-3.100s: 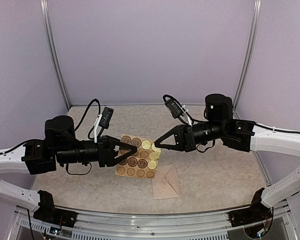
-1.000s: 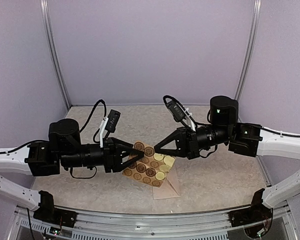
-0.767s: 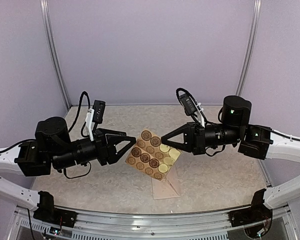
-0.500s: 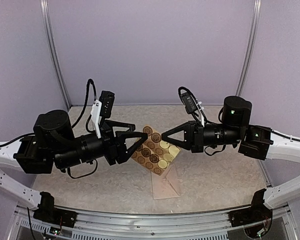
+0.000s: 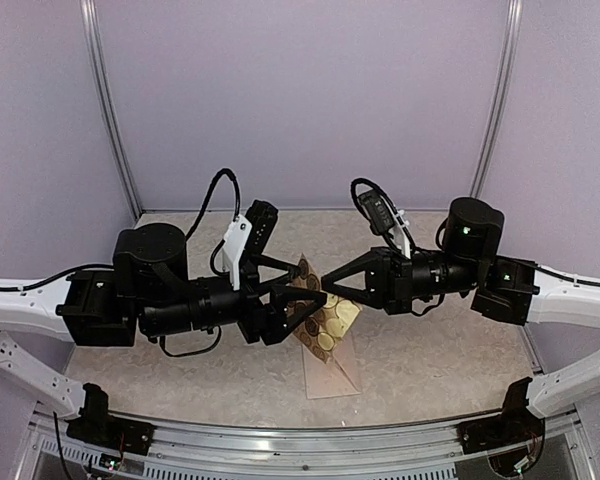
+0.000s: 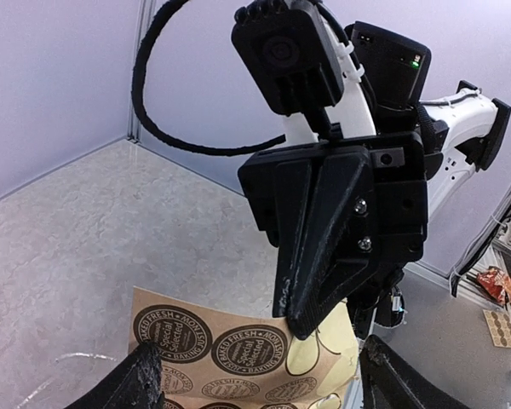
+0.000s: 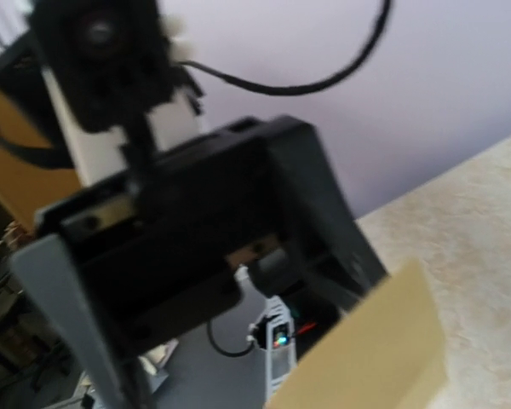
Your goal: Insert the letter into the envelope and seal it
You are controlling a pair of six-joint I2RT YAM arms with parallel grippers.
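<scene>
The right gripper [image 5: 328,281] is clenched on the top edge of the sticker sheet [image 5: 332,320], holding it aloft. The left gripper [image 5: 308,308] gapes around it. The envelope [image 5: 332,376] lies on the table [image 5: 440,360] just below. With so thin a pinch, I'd say the sheet may twist or slip loose if the left fingers nudge it.

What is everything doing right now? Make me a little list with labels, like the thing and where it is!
right gripper: shut on the top edge of the sticker sheet, holding it off the table
left gripper: open, one finger on each side of the sheet
envelope: lying on the table, no gripper touching it
letter: not visible in any view
</scene>
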